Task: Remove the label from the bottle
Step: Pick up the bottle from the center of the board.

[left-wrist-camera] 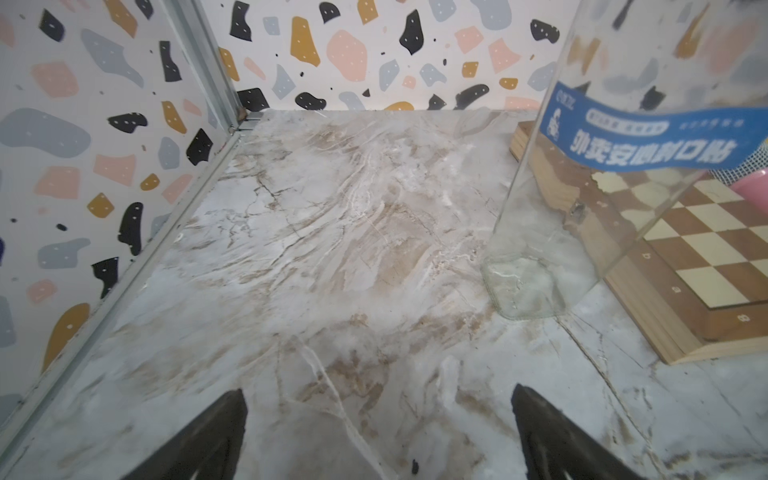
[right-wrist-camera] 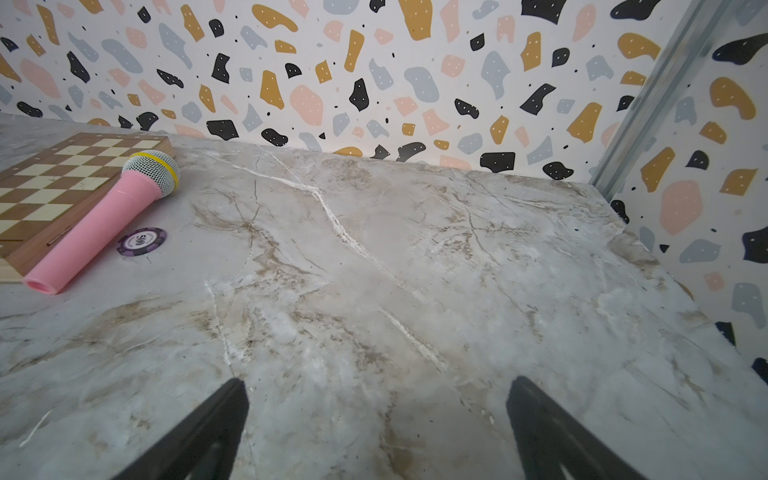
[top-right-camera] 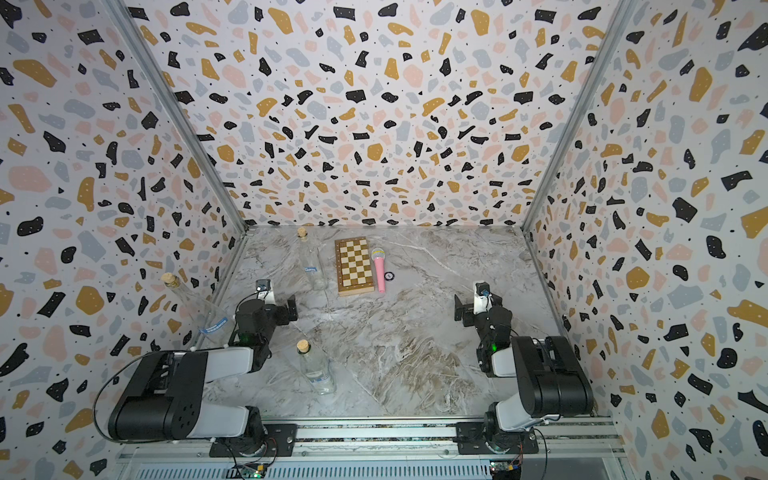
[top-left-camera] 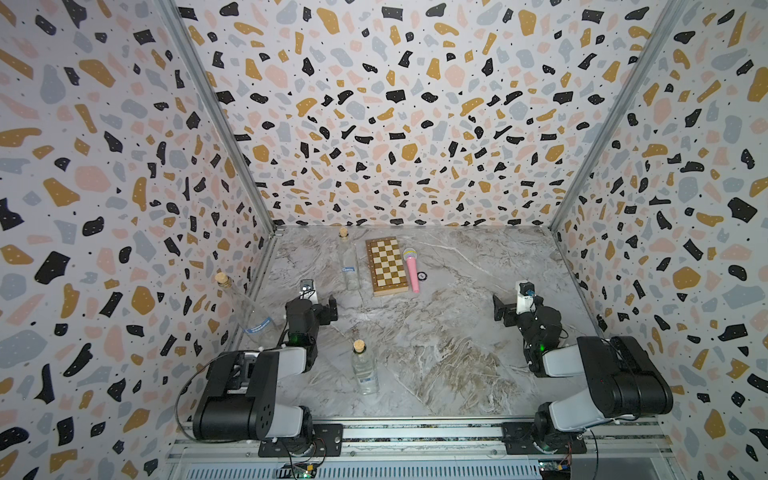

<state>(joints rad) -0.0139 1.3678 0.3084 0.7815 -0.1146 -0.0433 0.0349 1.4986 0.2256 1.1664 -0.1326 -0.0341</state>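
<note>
Terrazzo-print walls [top-left-camera: 374, 104] box in a marble-look tabletop [top-left-camera: 436, 332]. The left claw [left-wrist-camera: 378, 415] and the right claw [right-wrist-camera: 376, 411] hover low over it, both released, jaws spread wide with only bare marble between them.

Ahead of the left claw and off to its right stands a tall bottle [left-wrist-camera: 582, 216] of clear glass, upright and apart from the fingers, with a blue label [left-wrist-camera: 648, 141] wrapped around its body. A chessboard [left-wrist-camera: 706, 266] lies just beyond it.

Behind the left claw, to its right, a short bottle [top-left-camera: 365, 370] stands corked and upright. A wall-side bottle [top-left-camera: 245, 307] sits to that claw's left; whether it leans on the wall is unclear.

Ahead of the right claw, to its left, a pink microphone [right-wrist-camera: 99, 224] lies alongside the chessboard, a poker chip [right-wrist-camera: 141, 242] just beside it.
</note>
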